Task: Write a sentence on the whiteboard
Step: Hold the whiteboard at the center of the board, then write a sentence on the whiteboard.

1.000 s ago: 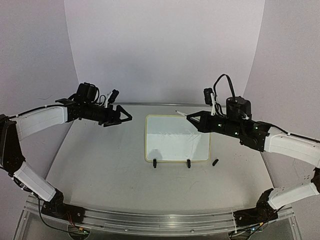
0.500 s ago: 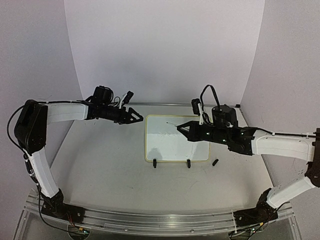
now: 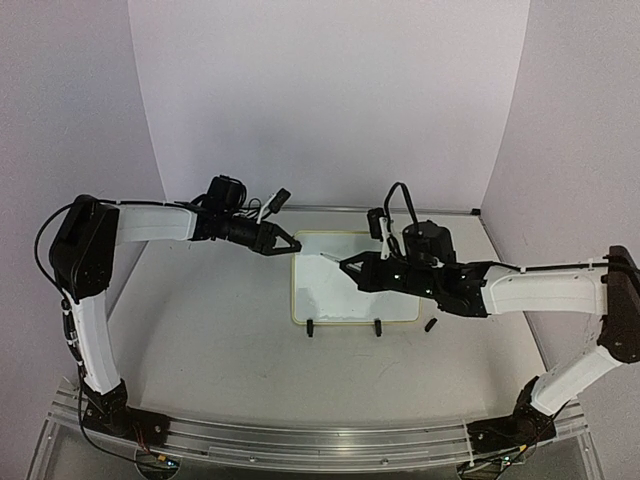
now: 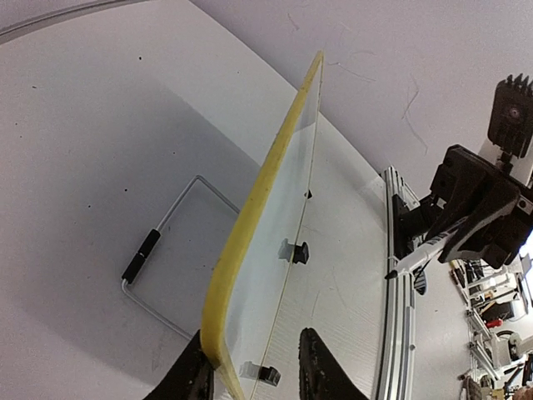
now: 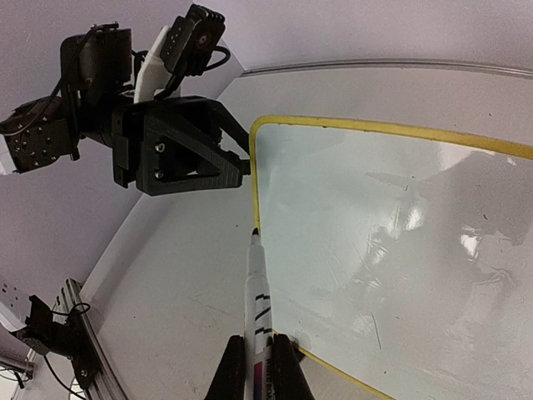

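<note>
Yellow-rimmed whiteboard; marker print unreadable

Top external: fixed, high on the near side of the whiteboard, facing forward and down; farthest off, whole board in frame. Left wrist: hard against the whiteboard's far-left corner, sighting edge-on along its far side toward the right end (face barely seen). Right wrist: close above the whiteboard, angled toward that same corner. Corner common to all three.
</note>
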`<control>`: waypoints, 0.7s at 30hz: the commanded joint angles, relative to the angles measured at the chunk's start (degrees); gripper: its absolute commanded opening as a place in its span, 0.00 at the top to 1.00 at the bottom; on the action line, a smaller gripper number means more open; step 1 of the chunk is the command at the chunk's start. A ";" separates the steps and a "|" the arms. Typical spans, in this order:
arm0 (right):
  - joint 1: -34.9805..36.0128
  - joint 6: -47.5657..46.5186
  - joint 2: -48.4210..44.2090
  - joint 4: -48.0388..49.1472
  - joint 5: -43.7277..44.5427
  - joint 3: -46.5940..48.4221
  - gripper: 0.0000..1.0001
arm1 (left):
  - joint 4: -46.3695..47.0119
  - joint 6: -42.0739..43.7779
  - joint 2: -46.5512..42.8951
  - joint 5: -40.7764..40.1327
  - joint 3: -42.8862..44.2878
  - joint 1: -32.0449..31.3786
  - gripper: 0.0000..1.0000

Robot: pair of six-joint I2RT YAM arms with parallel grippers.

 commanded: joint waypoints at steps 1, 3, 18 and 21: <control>1.96 0.30 2.32 4.71 3.89 2.20 1.00 | -2.47 4.64 0.79 1.30 1.88 -0.19 0.71; 2.35 0.37 3.10 5.08 4.46 2.70 1.00 | -3.26 5.39 0.77 1.26 1.90 -0.50 0.76; 3.51 1.75 7.40 10.75 7.54 4.25 1.00 | -7.21 14.27 -0.04 -1.40 0.10 -0.71 1.00; 3.56 1.87 8.66 12.42 8.65 4.86 1.00 | -7.19 14.56 -0.25 -1.43 -0.12 -0.72 1.00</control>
